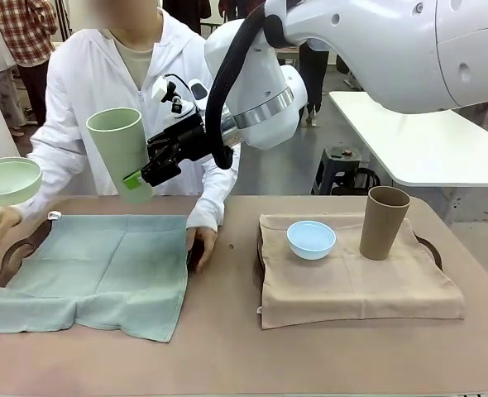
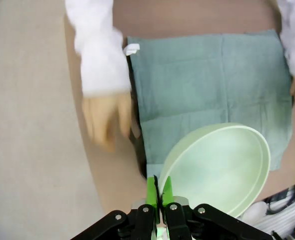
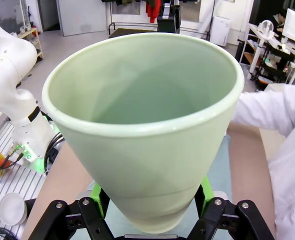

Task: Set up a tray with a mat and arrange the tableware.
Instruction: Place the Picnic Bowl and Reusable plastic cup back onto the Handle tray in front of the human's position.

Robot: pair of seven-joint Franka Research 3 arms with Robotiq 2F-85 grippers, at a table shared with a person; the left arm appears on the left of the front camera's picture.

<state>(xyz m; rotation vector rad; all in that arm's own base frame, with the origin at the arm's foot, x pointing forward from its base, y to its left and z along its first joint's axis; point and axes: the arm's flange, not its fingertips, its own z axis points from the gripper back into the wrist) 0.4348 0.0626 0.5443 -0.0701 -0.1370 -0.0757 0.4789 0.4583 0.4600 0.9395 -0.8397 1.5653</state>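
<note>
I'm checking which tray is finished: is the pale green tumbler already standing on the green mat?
No: the right gripper holds the pale green tumbler in the air above the green mat.

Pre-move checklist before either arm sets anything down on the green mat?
1. Right gripper clamps the pale green tumbler near its base: ok.
2. Left gripper pinches the pale green bowl by its rim: ok.
3. Green mat lies flat: ok, some wrinkles.
4. Person's hands off the mat: not ok, one rests at the right edge.
5. Tumbler upright: not ok, tilted.
6. Tan mat already holds the blue bowl and brown tumbler: ok.
</note>
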